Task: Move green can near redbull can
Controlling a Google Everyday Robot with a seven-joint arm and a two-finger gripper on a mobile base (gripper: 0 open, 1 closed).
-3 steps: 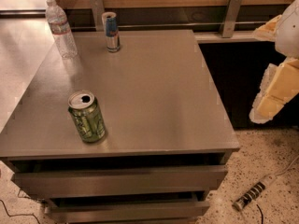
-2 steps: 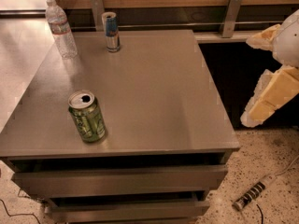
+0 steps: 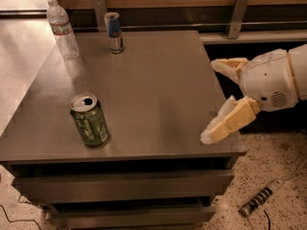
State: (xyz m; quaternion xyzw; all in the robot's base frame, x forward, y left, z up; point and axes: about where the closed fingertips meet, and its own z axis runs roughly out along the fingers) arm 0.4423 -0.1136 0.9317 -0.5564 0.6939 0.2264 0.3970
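Observation:
The green can (image 3: 89, 120) stands upright near the front left of the grey table (image 3: 153, 80), its silver top showing an open tab hole. The redbull can (image 3: 114, 32), slim and blue-silver, stands upright at the back of the table, left of centre. My gripper (image 3: 218, 99) is at the table's right edge, open and empty, its cream fingers (image 3: 229, 121) spread wide, one finger over the front right corner. It is far to the right of the green can.
A clear plastic water bottle (image 3: 62, 30) stands at the back left, left of the redbull can. The table has drawers (image 3: 124, 186) below. A power strip (image 3: 259, 200) lies on the speckled floor at the right. A wooden wall with metal brackets (image 3: 237, 13) runs behind.
My gripper has moved left from beyond the table's right side to its right edge. The cans and the bottle have not moved.

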